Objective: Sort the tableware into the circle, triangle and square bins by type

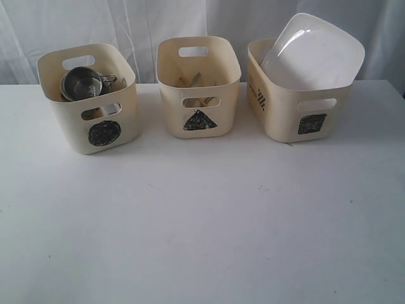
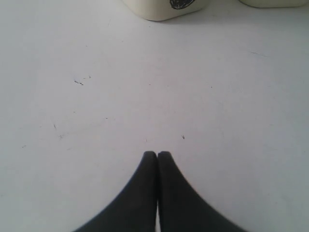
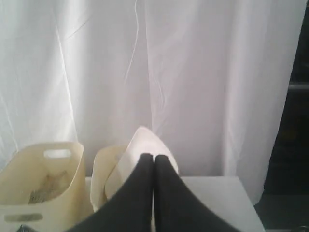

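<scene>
Three cream bins stand in a row at the back of the white table. The circle bin (image 1: 88,101) on the left holds a steel mug (image 1: 82,82). Wooden chopsticks (image 1: 190,81) lie in the triangle bin (image 1: 198,85) in the middle. A large white plate (image 1: 313,54) leans tilted out of the square bin (image 1: 297,104) on the right. Neither arm shows in the exterior view. My left gripper (image 2: 157,153) is shut and empty above bare table, short of the circle bin (image 2: 166,8). My right gripper (image 3: 153,156) is shut and empty, with the plate (image 3: 145,140) behind its tips.
A white curtain (image 1: 145,25) hangs behind the bins. The table's right back corner (image 3: 231,193) and a dark gap beyond it show in the right wrist view. The triangle bin (image 3: 43,179) stands left of the square bin there.
</scene>
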